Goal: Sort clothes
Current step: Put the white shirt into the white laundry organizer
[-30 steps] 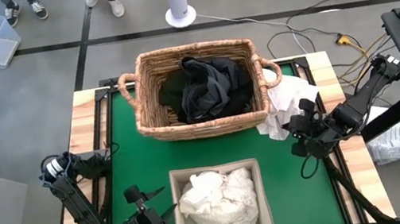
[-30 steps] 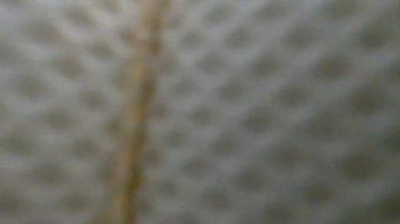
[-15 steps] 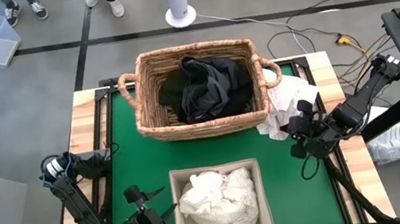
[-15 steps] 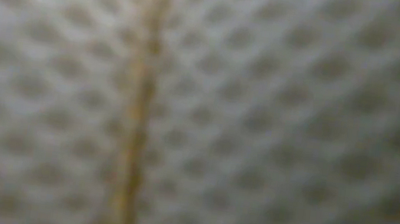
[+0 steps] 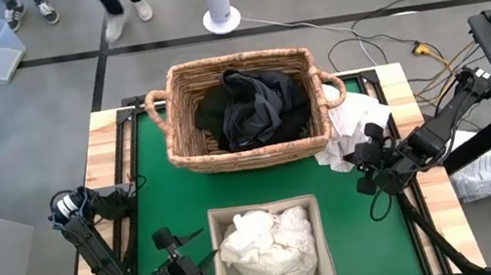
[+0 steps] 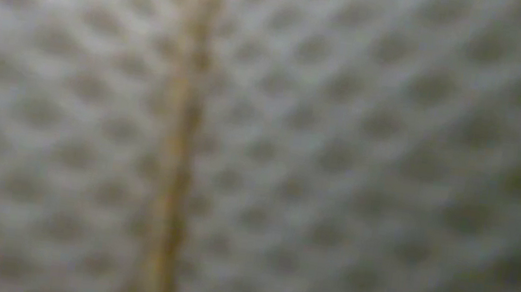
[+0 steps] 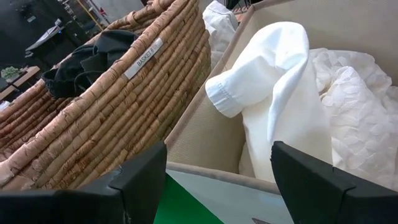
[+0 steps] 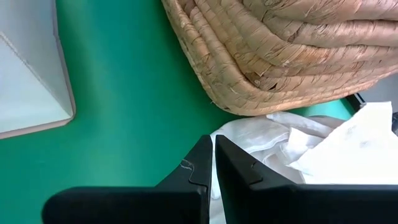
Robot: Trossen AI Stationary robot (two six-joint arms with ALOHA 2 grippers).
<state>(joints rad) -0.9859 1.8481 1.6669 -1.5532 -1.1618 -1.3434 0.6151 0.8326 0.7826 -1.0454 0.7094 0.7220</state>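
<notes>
Now right gripper (image 5: 365, 160) jaws closed beside white garment (image 5: 354, 125)

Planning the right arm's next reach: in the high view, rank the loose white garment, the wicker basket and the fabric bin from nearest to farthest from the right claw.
1. Loose white garment, right at the shut right claw, by the basket's right end.
2. Wicker basket, at the mat's far side.
3. Fabric bin, near edge, holding white clothes.
Basket and bin are nearly tied.

Right gripper (image 8: 212, 163) closed over white garment (image 8: 280, 146); wicker basket (image 8: 292, 50) beside; green mat (image 8: 124, 99); beige bin (image 8: 28, 81).
</notes>
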